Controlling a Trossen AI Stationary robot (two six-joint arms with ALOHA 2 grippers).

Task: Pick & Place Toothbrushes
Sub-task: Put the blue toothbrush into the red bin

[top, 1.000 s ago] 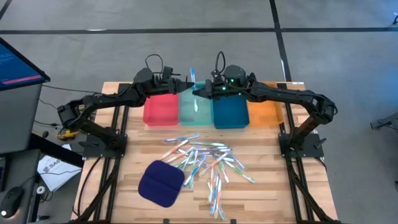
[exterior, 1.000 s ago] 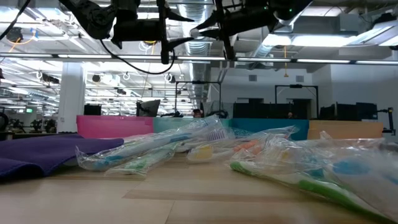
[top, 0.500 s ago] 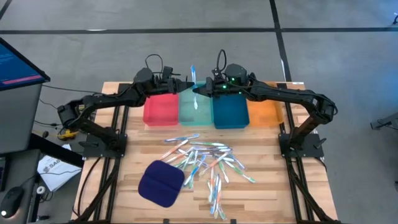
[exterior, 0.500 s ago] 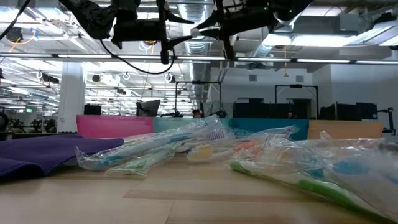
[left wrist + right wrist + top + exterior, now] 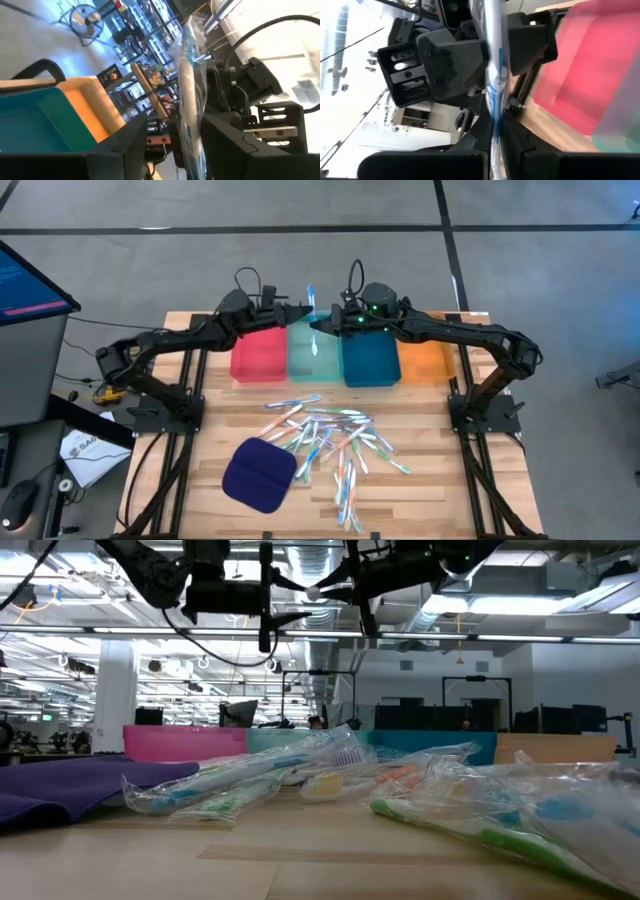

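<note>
no legible text, labels, brands or numbers on the table

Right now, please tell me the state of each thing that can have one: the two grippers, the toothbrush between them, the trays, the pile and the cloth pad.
right gripper: shut on the wrapped toothbrush, above the trays.
left gripper: jaws on either side of the same toothbrush.
wrapped toothbrush: in the air, level.
red tray: looks empty.
blue tray: looks empty.
toothbrush pile: loose on the table.
dark blue cloth pad: flat on the table.
</note>
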